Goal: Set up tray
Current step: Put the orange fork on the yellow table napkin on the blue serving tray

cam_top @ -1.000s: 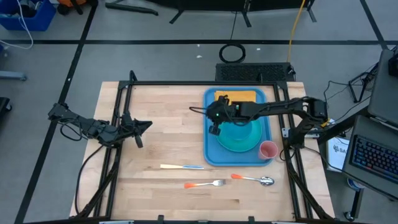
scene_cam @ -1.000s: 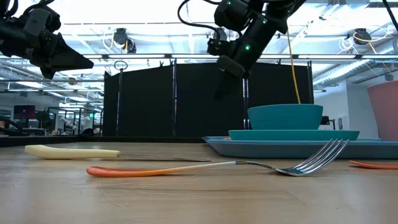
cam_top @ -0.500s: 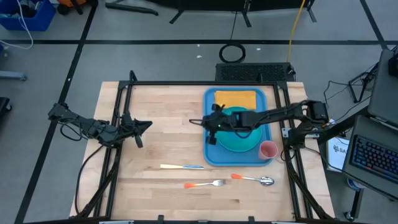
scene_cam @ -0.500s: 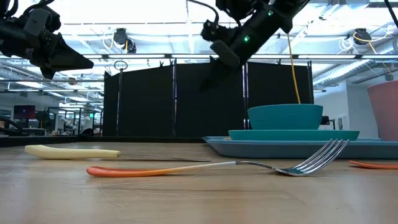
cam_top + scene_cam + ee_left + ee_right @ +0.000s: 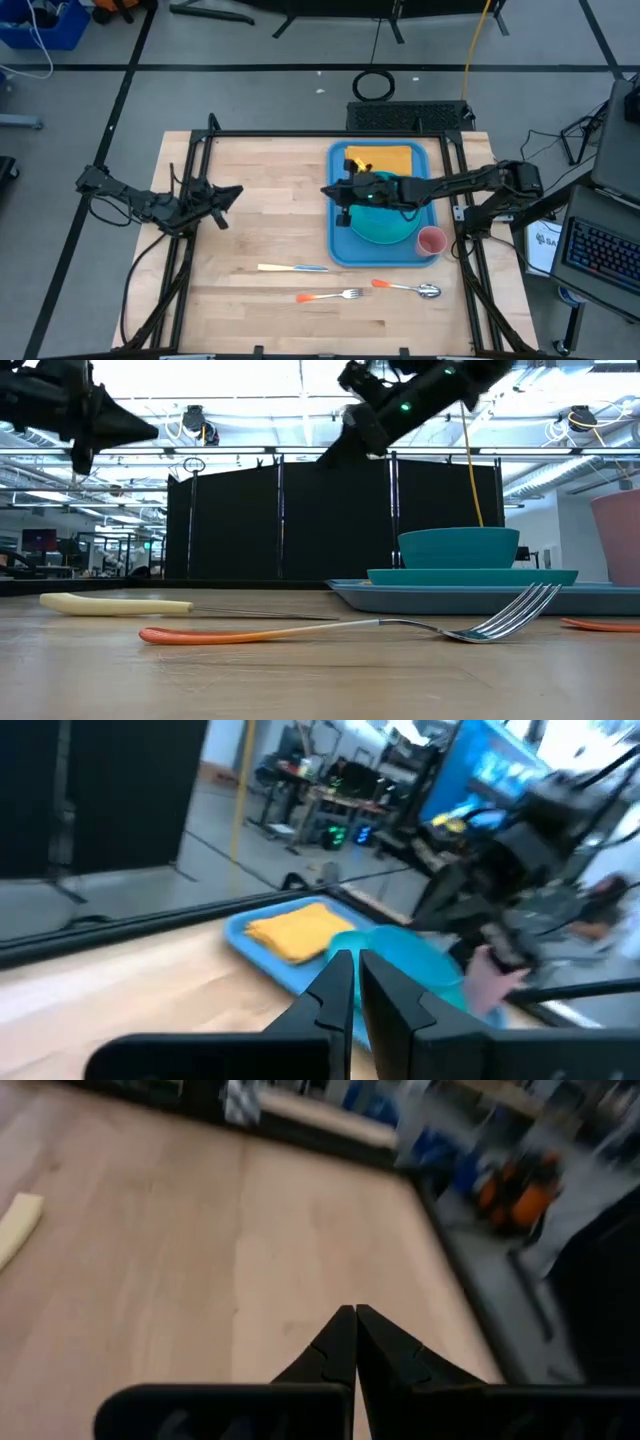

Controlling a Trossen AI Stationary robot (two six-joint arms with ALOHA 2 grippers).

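Three utensils, the knife (image 5: 292, 268), fork (image 5: 330, 296) and spoon (image 5: 407, 289), lie on the table (image 5: 260, 220) in front of the tray (image 5: 336, 235), which sits at your right side with the napkin (image 5: 392, 157), plate (image 5: 385, 228), bowl (image 5: 392, 207) and cup (image 5: 431, 241) on it. Your right gripper (image 5: 328, 190) hangs high over the tray's left rim, fingers clenched on nothing; your left gripper (image 5: 237, 190) waits near the left edge, fingers nearly together, also empty. Descend carelessly and the right arm could clip the bowl or nudge the tray; the thin utensils could slip from a pinch.
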